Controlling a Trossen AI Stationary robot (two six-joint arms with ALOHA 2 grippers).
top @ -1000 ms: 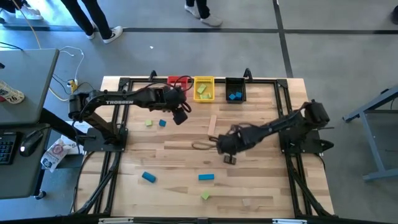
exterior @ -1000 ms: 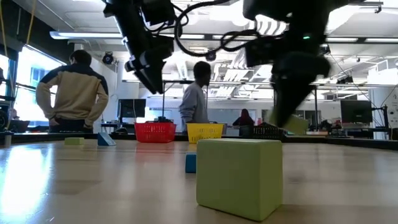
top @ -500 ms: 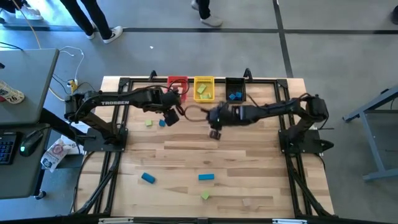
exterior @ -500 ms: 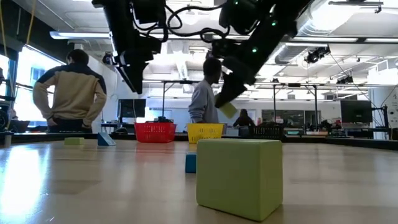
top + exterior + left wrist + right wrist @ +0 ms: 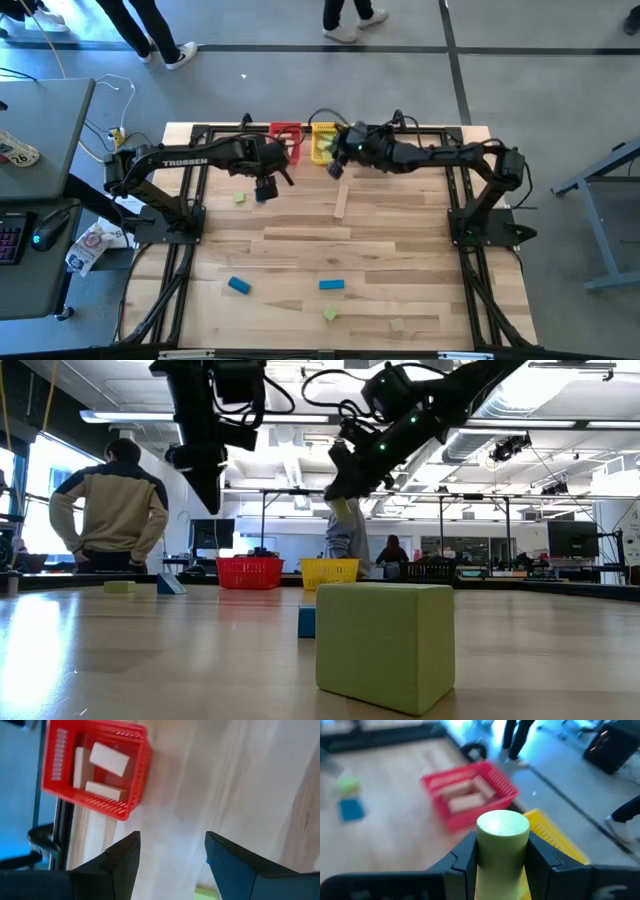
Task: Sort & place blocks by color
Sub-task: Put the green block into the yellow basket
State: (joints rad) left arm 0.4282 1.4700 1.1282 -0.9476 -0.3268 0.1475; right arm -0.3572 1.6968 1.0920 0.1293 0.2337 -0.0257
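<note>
My right gripper hovers at the near edge of the yellow bin, shut on a light green round block. My left gripper is open above the table, over a blue block, with a green block just left of it. It holds nothing. Other blocks lie on the near half of the table: two blue, one green and one wood. A pale wood bar lies flat at mid-table. My right gripper pinches the light green round block by its curved sides, one finger on each side. Its flat end stands out beyond the fingertips. The block is lifted clear of the table, with the red and yellow bins beyond it.
Red bin with wood blocks, the yellow bin with green ones and a black bin with blue ones stand in a row at the far edge. A large green cube fills the low view's foreground. People stand beyond the table.
My right gripper has risen from mid-table and swung toward the far edge, carrying the green block up to the yellow bin. My left gripper has drifted toward the table's left, over the blue and green blocks, staying open.
</note>
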